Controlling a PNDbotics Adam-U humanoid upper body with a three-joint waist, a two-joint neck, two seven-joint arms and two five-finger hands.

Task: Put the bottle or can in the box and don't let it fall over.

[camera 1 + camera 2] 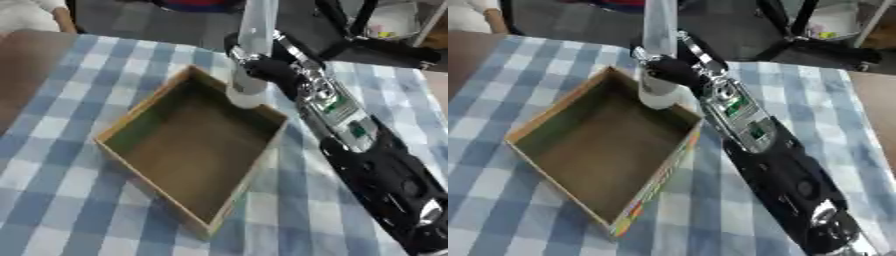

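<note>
You see soft, even light, both views blurred throughout; glare whitens the bottle (pixel 256 30), the box (pixel 188 145) interior shaded.

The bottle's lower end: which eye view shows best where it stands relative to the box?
The right eye view. There the bottle, held upright in the right hand, shows its pale base low at the far corner of the box. The left eye view shows the same base, more crowded by the hand and box wall.

A clear bottle (pixel 254 45) is held upright by the right hand (pixel 262 67), whose fingers are curled round it, above the far right corner of the open cardboard box (pixel 149 112). The box is placed on the blue checked desk (pixel 52 200).
</note>
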